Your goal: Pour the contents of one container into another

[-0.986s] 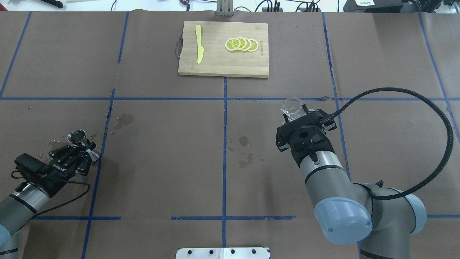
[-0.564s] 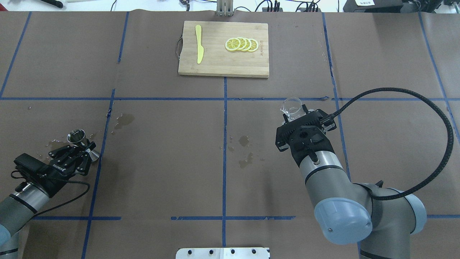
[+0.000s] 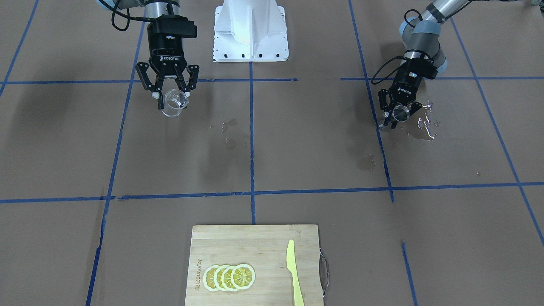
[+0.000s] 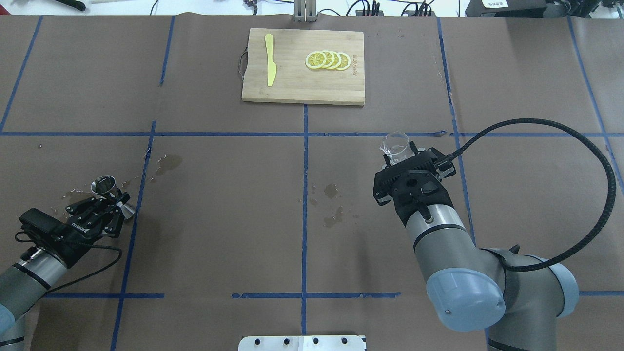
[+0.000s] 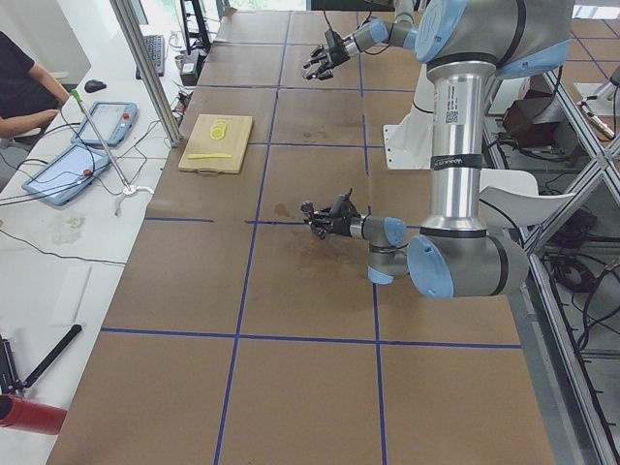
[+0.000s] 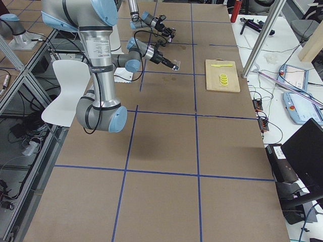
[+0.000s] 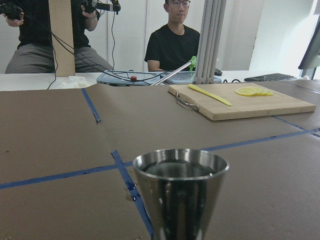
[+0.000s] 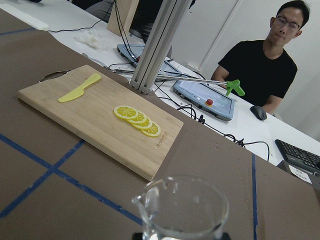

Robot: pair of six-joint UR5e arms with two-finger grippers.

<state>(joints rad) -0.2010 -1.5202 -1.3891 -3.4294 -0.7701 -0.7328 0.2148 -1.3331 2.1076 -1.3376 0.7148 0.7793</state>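
Glass cup (image 4: 395,145), clamped between the fingers of the right gripper (image 4: 403,155). It projects from the gripper's far end, rim clear of the fingers, pouring lip turned toward the table's middle. It lies right of the centre tape line, just short of the cross line. The jigger (image 7: 180,192) stands upright, pinched at its waist by the closed left gripper (image 4: 115,201) at the table's left end. The upper cone rises past the fingers and the lower cone shows beneath them. Whether its foot touches the paper cannot be told. The two vessels are well apart. Between them lie brown paper (image 4: 219,219), blue tape lines (image 4: 305,161) and dark wet patches (image 4: 331,191). Bright drops (image 3: 425,123) lie just beside the jigger. Past the cross line, at the far edge and astride the centre line, sits a wooden board (image 4: 292,90). It carries a yellow knife (image 4: 269,58) on its left half and four overlapping lemon slices (image 4: 327,60) on its right. Beyond the table, a person in a black shirt (image 8: 260,70) sits near a tablet (image 8: 202,95).
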